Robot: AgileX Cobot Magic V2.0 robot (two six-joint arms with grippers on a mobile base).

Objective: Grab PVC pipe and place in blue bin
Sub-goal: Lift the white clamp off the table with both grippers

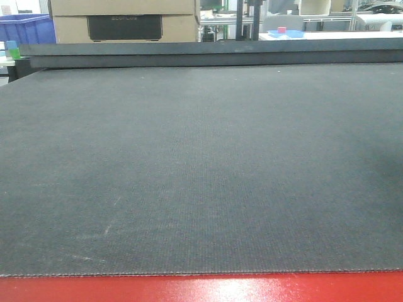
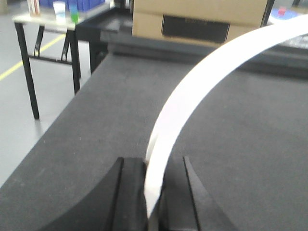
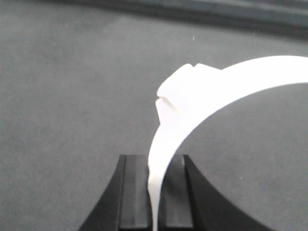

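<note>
In the left wrist view a white curved PVC pipe (image 2: 192, 91) arches up and to the right out of my left gripper (image 2: 159, 164), which is shut on its lower end above the dark mat. The right wrist view shows a white curved PVC pipe (image 3: 202, 96) with a notched tab, its thin end pinched in my shut right gripper (image 3: 158, 159). I cannot tell whether both hold one piece. Neither gripper nor the pipe appears in the front view. A blue bin (image 1: 25, 28) shows only far off at the back left, beyond the table.
The dark grey mat (image 1: 201, 170) covers the table, with a red strip (image 1: 201, 289) at its front edge and a raised dark ledge (image 1: 214, 53) at the back. A cardboard box (image 1: 126, 19) stands behind it. Left of the table, across open floor, is a small side table (image 2: 48, 21).
</note>
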